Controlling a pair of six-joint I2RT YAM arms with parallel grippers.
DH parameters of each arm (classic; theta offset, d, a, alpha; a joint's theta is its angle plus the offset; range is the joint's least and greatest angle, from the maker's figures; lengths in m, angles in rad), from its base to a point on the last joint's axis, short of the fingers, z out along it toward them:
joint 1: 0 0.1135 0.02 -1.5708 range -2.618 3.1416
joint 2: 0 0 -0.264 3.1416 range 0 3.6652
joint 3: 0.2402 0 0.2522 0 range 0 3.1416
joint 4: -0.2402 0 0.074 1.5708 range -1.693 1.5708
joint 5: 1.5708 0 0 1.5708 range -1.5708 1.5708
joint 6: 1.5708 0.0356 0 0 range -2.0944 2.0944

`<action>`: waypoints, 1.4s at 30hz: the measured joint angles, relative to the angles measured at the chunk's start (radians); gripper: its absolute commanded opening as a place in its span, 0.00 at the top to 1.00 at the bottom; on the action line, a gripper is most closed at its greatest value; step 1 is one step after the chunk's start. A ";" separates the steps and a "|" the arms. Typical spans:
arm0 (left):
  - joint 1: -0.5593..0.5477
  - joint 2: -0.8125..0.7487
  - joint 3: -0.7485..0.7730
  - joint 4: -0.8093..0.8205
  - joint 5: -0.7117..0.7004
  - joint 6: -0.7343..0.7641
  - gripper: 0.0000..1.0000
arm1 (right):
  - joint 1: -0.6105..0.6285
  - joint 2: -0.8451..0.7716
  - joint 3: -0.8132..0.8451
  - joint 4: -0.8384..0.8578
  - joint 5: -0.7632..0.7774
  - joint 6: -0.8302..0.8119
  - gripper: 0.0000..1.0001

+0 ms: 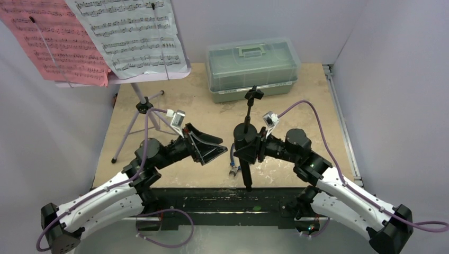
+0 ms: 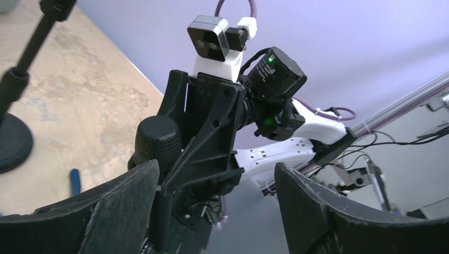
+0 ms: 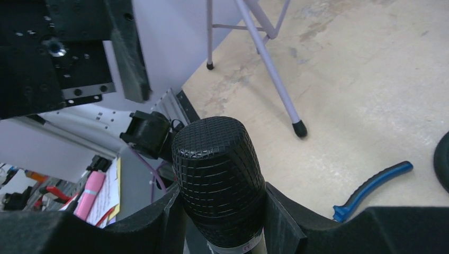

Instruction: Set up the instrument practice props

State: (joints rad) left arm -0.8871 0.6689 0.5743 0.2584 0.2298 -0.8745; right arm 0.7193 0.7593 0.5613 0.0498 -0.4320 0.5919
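The pale lilac music stand [image 1: 128,133] is seen upright on its tripod legs at the upper left of the top view. The pink sheet [image 1: 53,42] and the white sheet [image 1: 132,32] are laid side by side on its shelf. That part of the setup is judged done.

The black microphone [image 3: 217,164] is not yet mounted. It is clamped by its grille head in the right pincer [image 3: 222,196], near the centre of the top view, with its body pointing towards the bottom of the frame. The black round-based stand [image 2: 10,143] is set upright on the desk [image 1: 296,106], just above that pincer in the top view, and its top clip is seen empty. Seating the microphone in the clip is judged to be what is left.

The left pincer [image 1: 212,146] is held with its jaws apart and nothing between them, just left of the microphone.

In the top view the stand's base is partly hidden behind the right pincer, and it cannot be told whether the microphone touches the pole. The top of the music stand is cut off by the frame edge. The microphone's handle is cut off in the right wrist view. The blue-handled pliers [image 3: 370,185] are only partly shown in every view.
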 measured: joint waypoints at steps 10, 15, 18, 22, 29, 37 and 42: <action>-0.146 0.111 -0.014 0.127 -0.057 -0.075 0.24 | 0.098 0.000 0.000 0.043 0.067 0.006 1.00; -0.283 0.141 0.071 0.045 -0.212 0.000 0.31 | 0.134 0.005 0.008 0.043 0.081 -0.016 1.00; -0.336 0.153 0.109 -0.018 -0.312 0.040 0.36 | 0.161 0.014 0.024 0.045 0.082 -0.034 1.00; -0.360 0.151 0.131 -0.079 -0.420 0.069 0.35 | 0.190 0.021 0.037 0.041 0.101 -0.055 1.00; -0.361 0.034 0.147 -0.240 -0.591 0.111 0.24 | 0.211 0.019 0.045 0.035 0.100 -0.079 1.00; -0.361 0.146 0.201 -0.290 -0.595 0.109 0.40 | 0.226 0.035 0.080 0.042 0.095 -0.092 1.00; -0.360 0.185 0.201 -0.298 -0.589 0.109 0.43 | 0.239 0.041 0.086 0.031 0.093 -0.100 1.00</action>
State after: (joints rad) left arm -1.2469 0.8536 0.7753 -0.0395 -0.3588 -0.7650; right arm 0.9585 0.8001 0.6472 0.0803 -0.3389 0.4919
